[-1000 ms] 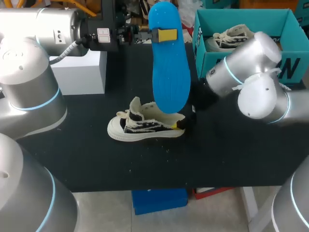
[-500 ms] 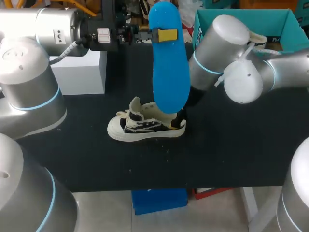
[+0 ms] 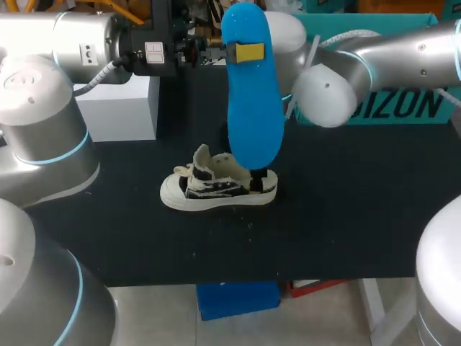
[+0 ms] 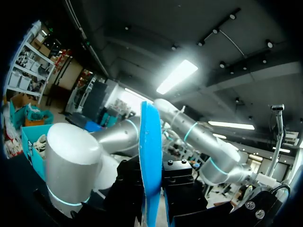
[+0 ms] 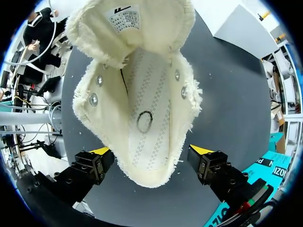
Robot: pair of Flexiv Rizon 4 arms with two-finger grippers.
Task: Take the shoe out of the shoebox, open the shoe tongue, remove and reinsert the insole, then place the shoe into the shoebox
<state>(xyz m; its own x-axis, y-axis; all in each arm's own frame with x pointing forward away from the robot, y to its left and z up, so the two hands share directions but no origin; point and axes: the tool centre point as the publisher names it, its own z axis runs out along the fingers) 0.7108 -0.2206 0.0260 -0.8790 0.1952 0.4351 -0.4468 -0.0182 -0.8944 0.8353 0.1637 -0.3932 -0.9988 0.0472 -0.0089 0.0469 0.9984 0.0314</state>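
A blue insole (image 3: 252,101) hangs upright above the table, with my left gripper (image 3: 241,52) shut on its upper end. In the left wrist view the insole (image 4: 150,156) stands edge-on between the dark fingers of the left gripper (image 4: 152,189). Below it a cream and black sneaker (image 3: 216,189) rests on the black table, toe to the left. My right gripper (image 3: 261,178) is at its heel. In the right wrist view the right gripper (image 5: 150,152) is open, one yellow tip on each side of the heel of the sneaker (image 5: 142,109). The tongue is folded back and the bare inside shows.
The teal shoebox (image 3: 403,108) stands at the back right, with my right arm (image 3: 328,90) across the front of it. A white box (image 3: 119,108) sits at the back left. Bare black table (image 3: 338,209) lies in front and to the right of the sneaker.
My right arm has swung from the front right up and back across the shoebox, and its gripper has settled over the sneaker's heel. The left arm and the insole have not moved.
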